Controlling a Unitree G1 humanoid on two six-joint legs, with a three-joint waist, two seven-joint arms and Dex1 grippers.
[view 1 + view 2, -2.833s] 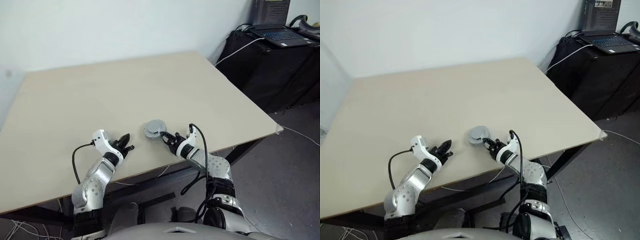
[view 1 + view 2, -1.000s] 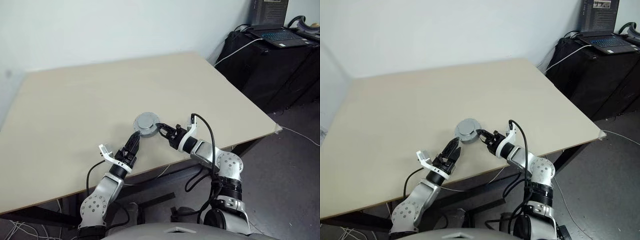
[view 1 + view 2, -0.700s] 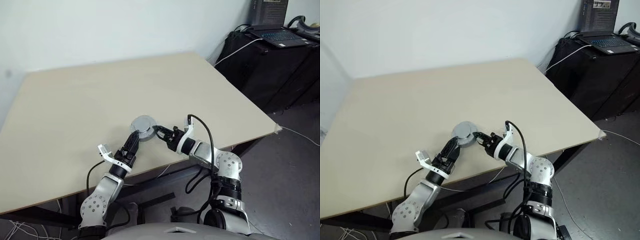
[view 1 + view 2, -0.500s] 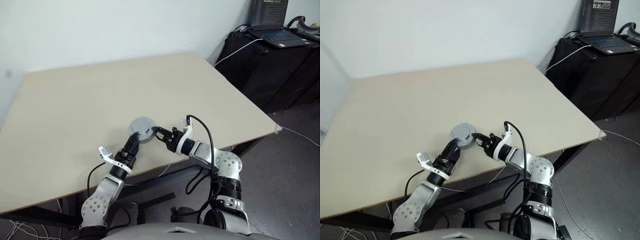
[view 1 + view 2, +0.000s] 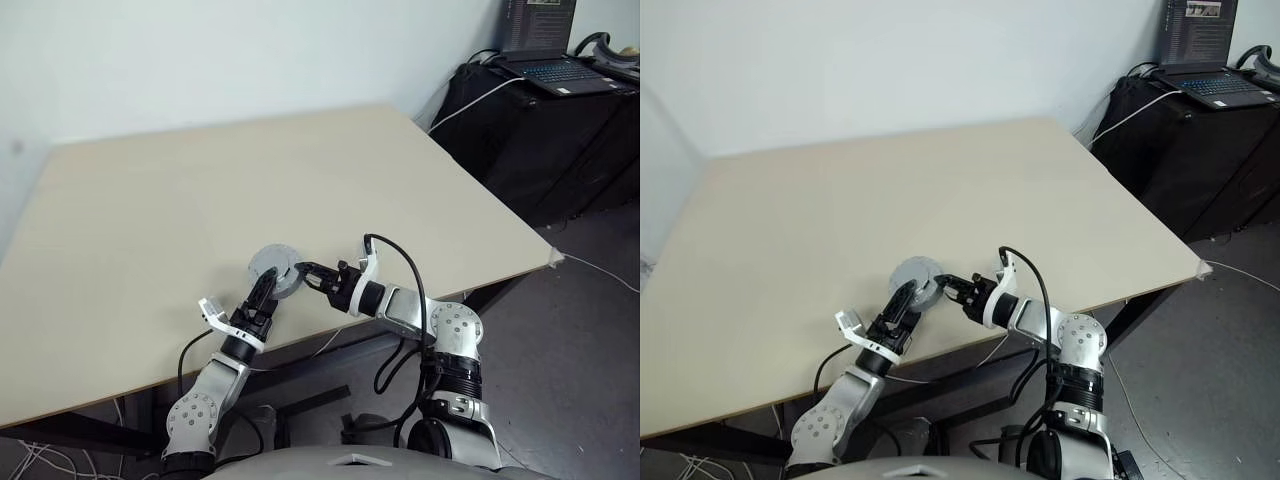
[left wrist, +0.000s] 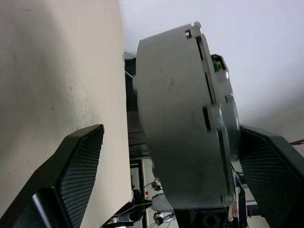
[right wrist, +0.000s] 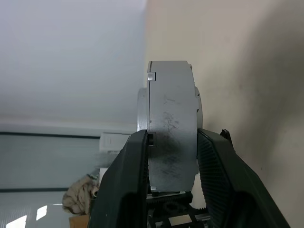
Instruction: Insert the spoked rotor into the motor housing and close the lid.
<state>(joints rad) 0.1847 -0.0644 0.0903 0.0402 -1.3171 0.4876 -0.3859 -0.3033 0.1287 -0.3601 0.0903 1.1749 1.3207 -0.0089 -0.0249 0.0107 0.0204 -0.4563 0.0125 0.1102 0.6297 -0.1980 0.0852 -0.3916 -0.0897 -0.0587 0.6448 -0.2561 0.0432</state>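
The worktop (image 5: 300, 170) is bare near its front edge, where the closed motor housing (image 5: 270, 268) is held above it. Right fingers (image 7: 216, 175) clamp its rim. Left fingers (image 6: 78, 166) stand wide open around it, probably to take it over.

Plain grey motor housing (image 7: 172, 128); black cross-hatched pads (image 7: 221, 166); beige table (image 5: 200, 190).
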